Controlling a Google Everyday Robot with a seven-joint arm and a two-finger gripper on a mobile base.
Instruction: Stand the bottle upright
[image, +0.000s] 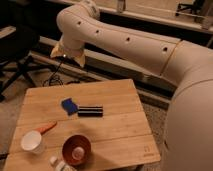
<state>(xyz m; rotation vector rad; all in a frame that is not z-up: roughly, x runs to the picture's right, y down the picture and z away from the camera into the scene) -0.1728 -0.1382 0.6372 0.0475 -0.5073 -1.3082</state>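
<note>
Bottle (60, 164) lies on its side at the desk (120, 130) front edge, just in front of bowl (70, 146), partly out of shot.

Risk: a nudge could roll it off the edge. The bowl sits close enough that a finger may catch it.

Bowl holds one pale round item. Cup (32, 142), beside bowl: contents unclear.

End effector in shot, jaws apart, nothing held. Arm (125, 45) is high beyond bowl.

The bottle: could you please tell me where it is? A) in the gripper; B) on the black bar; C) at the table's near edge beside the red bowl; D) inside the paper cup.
C: the bottle lies at the near edge of the table by the red bowl; the gripper hangs above the far edge.
</note>
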